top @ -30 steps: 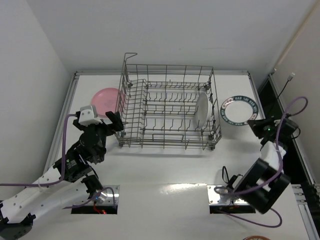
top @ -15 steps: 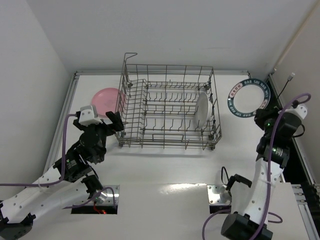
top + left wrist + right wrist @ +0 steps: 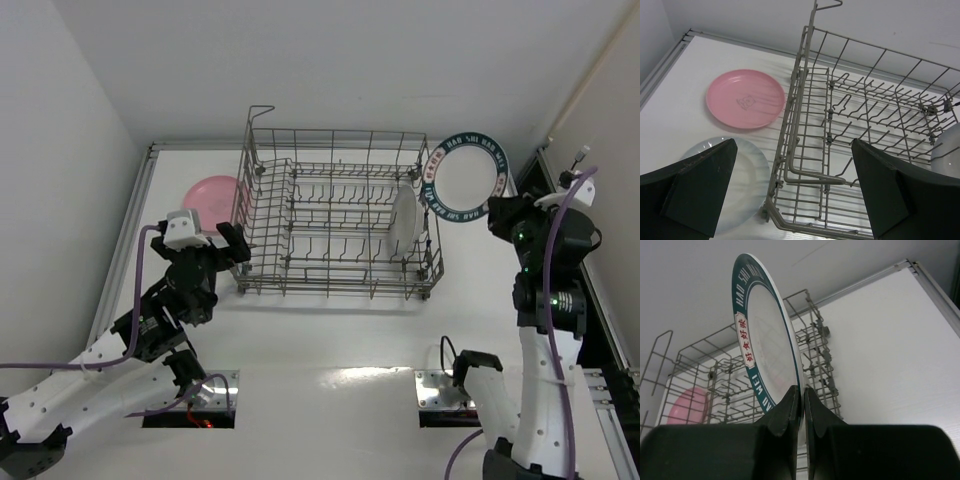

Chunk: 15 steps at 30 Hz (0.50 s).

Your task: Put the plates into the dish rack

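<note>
Space is lying open across the near half of the white table [image 3: 330,330], between the arm bases and the dish rack [image 3: 335,215]. The rack is sitting at the far middle, its raised loop standing at the far left corner. The right gripper [image 3: 498,207] is pinching the lower edge of the blue-rimmed plate [image 3: 465,178], fingers closed tight on the rim, and is holding it upright in the air by the rack's far right corner. From overhead the plate's rim is overlapping the rack's right wall; whether they are touching I cannot tell. A white plate [image 3: 402,222] is standing on edge inside the rack at its right end. The left gripper [image 3: 232,245] is hovering at the rack's near left corner, fingers spread wide and holding nothing. Left of the rack the pink plate [image 3: 208,200] is lying flat, close to the wire wall, and just near of it a pale plate [image 3: 740,175] is lying flat below the left fingers. A metal rail [image 3: 135,210] is edging the table's left side, and plain white walls [image 3: 300,60] are closing in behind and to the left.
</note>
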Each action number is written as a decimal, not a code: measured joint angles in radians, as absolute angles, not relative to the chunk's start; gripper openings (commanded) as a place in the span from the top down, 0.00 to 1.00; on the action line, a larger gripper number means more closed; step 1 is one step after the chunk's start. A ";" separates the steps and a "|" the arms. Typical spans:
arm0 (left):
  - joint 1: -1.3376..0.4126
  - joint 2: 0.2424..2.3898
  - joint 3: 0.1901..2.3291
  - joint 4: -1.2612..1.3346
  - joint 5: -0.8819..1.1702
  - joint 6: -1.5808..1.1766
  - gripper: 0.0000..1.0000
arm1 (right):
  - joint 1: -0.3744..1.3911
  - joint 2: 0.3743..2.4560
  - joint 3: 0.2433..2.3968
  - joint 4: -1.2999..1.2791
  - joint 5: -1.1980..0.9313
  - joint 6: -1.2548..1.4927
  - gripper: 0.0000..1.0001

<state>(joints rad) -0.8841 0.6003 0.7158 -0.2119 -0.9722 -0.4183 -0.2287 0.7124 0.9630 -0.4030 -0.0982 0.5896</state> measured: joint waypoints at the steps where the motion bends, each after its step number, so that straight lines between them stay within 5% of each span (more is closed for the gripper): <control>1: -0.884 0.601 0.716 -0.212 -0.972 -0.418 0.00 | -0.204 0.723 0.980 -0.411 -0.088 0.585 1.00; 15: -0.884 0.612 0.716 -0.211 -0.972 -0.418 0.00 | 0.421 0.977 1.068 -0.524 0.396 0.581 1.00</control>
